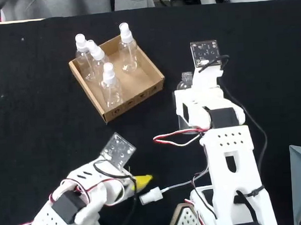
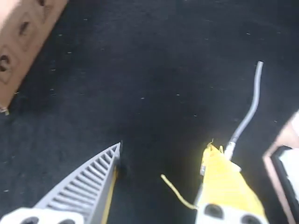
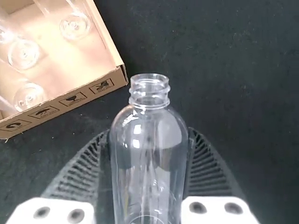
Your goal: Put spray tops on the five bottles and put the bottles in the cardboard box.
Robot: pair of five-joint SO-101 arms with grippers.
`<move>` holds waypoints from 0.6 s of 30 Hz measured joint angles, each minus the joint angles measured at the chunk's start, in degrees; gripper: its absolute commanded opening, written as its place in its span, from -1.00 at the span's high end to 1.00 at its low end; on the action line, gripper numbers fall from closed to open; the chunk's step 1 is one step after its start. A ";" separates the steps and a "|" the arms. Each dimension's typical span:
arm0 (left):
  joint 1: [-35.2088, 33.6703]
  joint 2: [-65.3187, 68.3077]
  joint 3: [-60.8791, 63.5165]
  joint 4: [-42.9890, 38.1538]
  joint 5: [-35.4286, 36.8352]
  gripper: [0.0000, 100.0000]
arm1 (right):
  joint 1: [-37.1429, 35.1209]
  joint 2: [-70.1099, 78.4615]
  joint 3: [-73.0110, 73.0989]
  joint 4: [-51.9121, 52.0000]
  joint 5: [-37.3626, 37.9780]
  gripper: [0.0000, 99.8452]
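On a black table (image 1: 40, 123), the cardboard box (image 1: 132, 102) sits toward the far left and holds four capped bottles (image 1: 111, 87), all upright with white spray tops fitted. The right arm stands to the right of the box, its right gripper (image 3: 148, 135) clamped on the fifth bottle (image 3: 149, 158). This clear bottle sits squarely between the two ribbed grey fingers (image 3: 79, 172), its threaded neck open and uncapped and reaching past the fingertips. It is outside the box, near the box's right-hand corner (image 3: 122, 74). At the near edge of the table, the left gripper (image 2: 163, 148) hangs low over the black surface with its jaws spread wide, one finger grey, the other yellow, and only bare table between them. The last spray top (image 1: 151, 195) lies on its side on the table just beside the yellow finger (image 1: 142, 181), outside the jaws. Its thin dip tube (image 2: 247, 109) trails away past that fingertip.
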 measured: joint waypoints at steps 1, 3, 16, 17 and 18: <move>0.88 0.00 0.00 0.00 0.18 0.48 | 0.00 0.00 0.00 -0.18 0.00 0.81; 2.64 0.00 0.00 0.00 0.88 0.48 | 0.53 0.00 0.00 -0.18 0.00 0.81; 10.90 0.00 0.00 0.00 3.69 0.48 | 3.08 0.00 0.00 -0.18 -1.49 0.81; 10.90 0.88 -0.09 0.00 3.69 0.49 | 3.08 0.00 0.00 -0.18 -1.49 0.81; 10.90 2.37 -0.26 0.00 3.69 0.49 | 3.08 0.00 0.00 -0.18 -1.49 0.81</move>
